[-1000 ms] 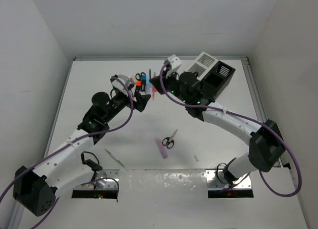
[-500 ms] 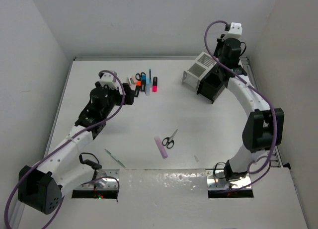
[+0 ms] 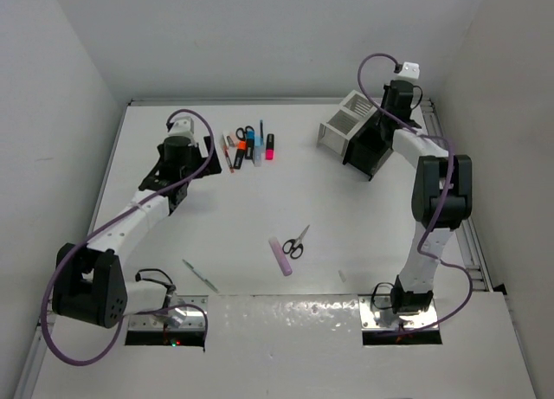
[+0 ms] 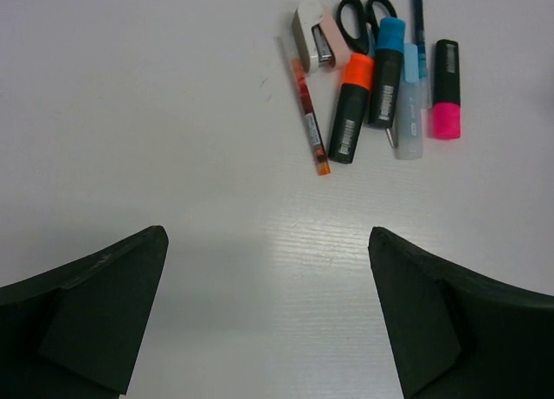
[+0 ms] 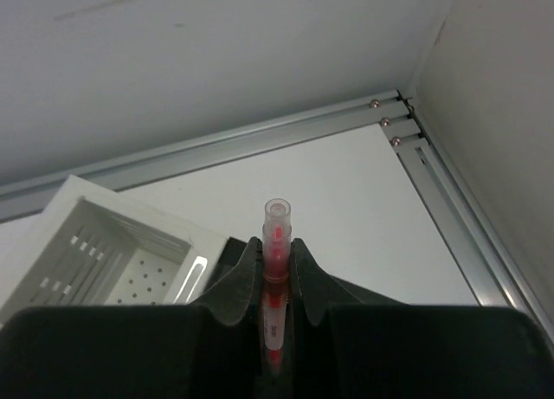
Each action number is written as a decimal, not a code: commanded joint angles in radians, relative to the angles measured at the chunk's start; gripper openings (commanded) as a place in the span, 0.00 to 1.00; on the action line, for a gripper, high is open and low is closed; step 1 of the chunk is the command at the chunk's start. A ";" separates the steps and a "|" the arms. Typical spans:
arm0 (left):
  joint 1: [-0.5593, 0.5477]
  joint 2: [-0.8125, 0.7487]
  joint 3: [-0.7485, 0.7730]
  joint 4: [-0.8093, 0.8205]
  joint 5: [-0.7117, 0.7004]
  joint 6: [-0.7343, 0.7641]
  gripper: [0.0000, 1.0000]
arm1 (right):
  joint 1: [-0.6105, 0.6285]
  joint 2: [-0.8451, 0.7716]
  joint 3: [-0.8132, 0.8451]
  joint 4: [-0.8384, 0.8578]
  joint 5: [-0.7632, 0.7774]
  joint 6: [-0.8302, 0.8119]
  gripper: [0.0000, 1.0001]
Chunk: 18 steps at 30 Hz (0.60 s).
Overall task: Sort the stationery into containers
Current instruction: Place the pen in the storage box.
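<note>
My right gripper (image 5: 276,245) is shut on a red pen (image 5: 277,219), which stands up between its fingers. In the top view that gripper (image 3: 391,113) hangs over the containers at the back right: a white box (image 3: 344,118) and a black box (image 3: 374,150) adjoining it. The white box (image 5: 108,247) also shows below in the right wrist view. My left gripper (image 4: 267,243) is open and empty over bare table, short of a cluster with a thin red pen (image 4: 309,113), orange marker (image 4: 351,109), blue marker (image 4: 387,70), pink marker (image 4: 446,92) and black-handled scissors (image 4: 363,14). In the top view the left gripper (image 3: 206,148) is left of that cluster (image 3: 248,146).
A second pair of scissors (image 3: 296,241) and a lilac bar (image 3: 280,256) lie mid-table. A green pen (image 3: 199,275) and a tiny white piece (image 3: 341,276) lie near the front. A metal rail (image 5: 450,200) runs along the table's right edge, close to the walls.
The right arm swung from the cluster to above the containers, carrying the red pen. The left arm drew back to the left, away from the cluster, still open.
</note>
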 commanded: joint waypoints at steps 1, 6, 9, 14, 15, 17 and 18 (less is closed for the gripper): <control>0.025 0.008 0.051 -0.014 -0.022 -0.048 1.00 | 0.003 -0.011 -0.034 0.102 0.025 0.027 0.00; 0.053 0.022 0.076 -0.131 -0.114 -0.120 1.00 | 0.003 0.001 -0.070 0.113 0.031 0.044 0.04; 0.059 0.018 0.073 -0.164 -0.114 -0.128 1.00 | 0.001 0.002 -0.064 0.108 0.015 0.051 0.20; 0.059 -0.013 0.067 -0.166 -0.116 -0.136 1.00 | 0.000 -0.033 -0.061 0.093 -0.027 0.032 0.45; 0.060 -0.025 0.070 -0.166 -0.114 -0.131 1.00 | 0.001 -0.044 -0.061 0.081 -0.039 0.027 0.48; 0.057 -0.044 0.080 -0.185 -0.113 -0.131 0.99 | 0.001 -0.085 -0.073 0.061 -0.059 0.018 0.56; 0.057 -0.047 0.085 -0.196 -0.114 -0.133 0.99 | 0.001 -0.103 -0.084 0.058 -0.061 0.015 0.58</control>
